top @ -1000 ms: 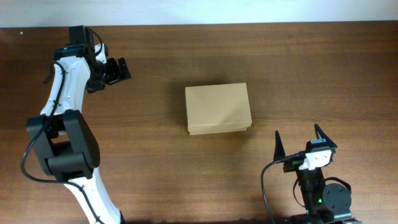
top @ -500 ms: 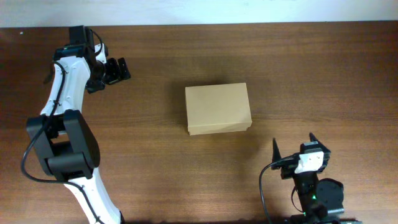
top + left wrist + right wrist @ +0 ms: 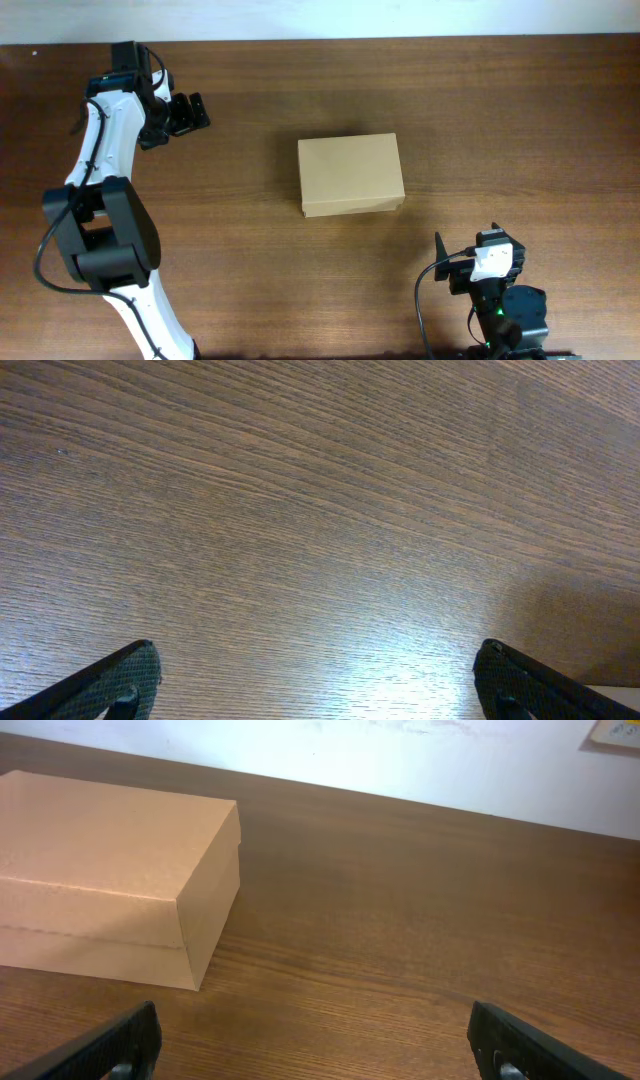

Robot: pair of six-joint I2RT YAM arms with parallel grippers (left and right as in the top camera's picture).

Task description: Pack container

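The container is a tan cardboard box with its lid shut, lying in the middle of the table. It also shows in the right wrist view at the left, ahead of the fingers. My left gripper is open and empty at the far left of the table, well away from the box; its wrist view shows only bare wood between its fingertips. My right gripper is open and empty near the front edge, to the right of and below the box.
The brown wooden table fills the overhead view. A white wall runs behind its far edge. The left arm stretches along the left side.
My right gripper has drawn back toward the front edge of the table, away from the box. The left arm and the box have not moved.
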